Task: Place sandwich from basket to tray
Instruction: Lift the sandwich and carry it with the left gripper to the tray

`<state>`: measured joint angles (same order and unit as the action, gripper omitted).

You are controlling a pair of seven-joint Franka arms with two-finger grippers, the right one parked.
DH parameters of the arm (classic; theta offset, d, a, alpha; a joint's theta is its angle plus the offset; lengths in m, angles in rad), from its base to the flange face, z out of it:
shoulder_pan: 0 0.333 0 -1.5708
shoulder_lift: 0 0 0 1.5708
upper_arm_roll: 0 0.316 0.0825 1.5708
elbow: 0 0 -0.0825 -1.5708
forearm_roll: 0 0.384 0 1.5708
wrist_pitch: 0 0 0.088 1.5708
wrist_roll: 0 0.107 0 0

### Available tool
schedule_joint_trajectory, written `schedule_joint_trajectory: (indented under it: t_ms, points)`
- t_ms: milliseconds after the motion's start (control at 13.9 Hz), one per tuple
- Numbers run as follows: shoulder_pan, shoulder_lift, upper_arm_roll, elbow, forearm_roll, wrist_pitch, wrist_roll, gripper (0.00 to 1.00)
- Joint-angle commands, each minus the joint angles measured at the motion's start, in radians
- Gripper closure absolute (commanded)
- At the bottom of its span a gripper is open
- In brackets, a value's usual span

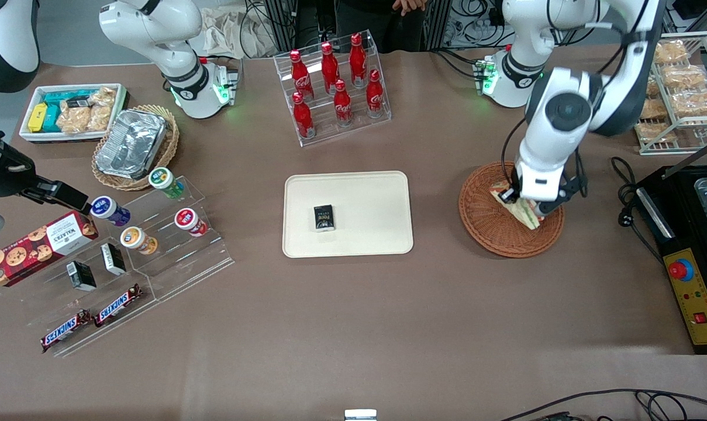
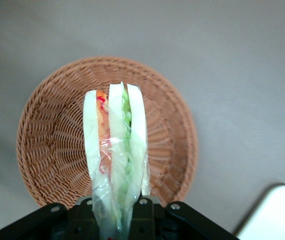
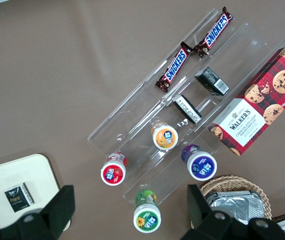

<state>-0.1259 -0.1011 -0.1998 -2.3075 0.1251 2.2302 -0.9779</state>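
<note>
The claw [image 1: 524,206] grips the sandwich [image 2: 115,150] tight and holds it up above the basket [image 1: 493,225]. The tray [image 1: 359,234] sits on the table, well apart.

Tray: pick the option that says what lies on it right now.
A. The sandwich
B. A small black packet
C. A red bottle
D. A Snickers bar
B. A small black packet lies on the cream tray, while the sandwich is in the gripper, shut on it, over the basket.
</note>
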Motion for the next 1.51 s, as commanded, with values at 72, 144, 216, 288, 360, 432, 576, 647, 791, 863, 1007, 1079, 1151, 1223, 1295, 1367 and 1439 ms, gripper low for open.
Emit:
schedule_joint_trajectory:
  t_ms: [72,144,216,288,360,432,576,647,791,863,1007,1079,1151,1223,1295,1367,1439]
  points:
    - [-0.005,-0.092,-0.071,0.034,-0.002,-0.037,0.022,1.0]
    - [-0.005,-0.101,-0.102,0.045,-0.001,-0.046,0.024,1.0]
    - [-0.005,-0.1,-0.139,0.069,-0.001,-0.056,0.024,1.0]
    - [-0.005,-0.092,-0.179,0.091,-0.002,-0.063,0.022,1.0]
    - [-0.005,-0.083,-0.214,0.098,-0.004,-0.061,0.024,1.0]
    - [-0.005,-0.075,-0.249,0.099,-0.004,-0.058,0.025,1.0]
    - [-0.005,-0.025,-0.326,0.1,-0.002,-0.043,0.028,1.0]
    - [-0.005,0.009,-0.361,0.1,-0.001,-0.011,0.034,1.0]
    - [-0.006,0.087,-0.424,0.088,0.016,0.063,0.05,1.0]
    - [-0.006,0.124,-0.443,0.089,0.016,0.066,0.092,1.0]
    - [-0.008,0.214,-0.461,0.097,0.03,0.116,0.146,1.0]
    - [-0.049,0.248,-0.463,0.097,0.083,0.159,0.136,1.0]
    - [-0.087,0.283,-0.445,0.097,0.138,0.186,0.124,1.0]
    - [-0.098,0.319,-0.438,0.102,0.18,0.204,0.105,1.0]
    - [-0.112,0.346,-0.437,0.102,0.22,0.23,0.081,1.0]
    - [-0.112,0.371,-0.432,0.102,0.26,0.279,0.047,1.0]
    - [-0.118,0.408,-0.426,0.106,0.293,0.311,0.016,1.0]
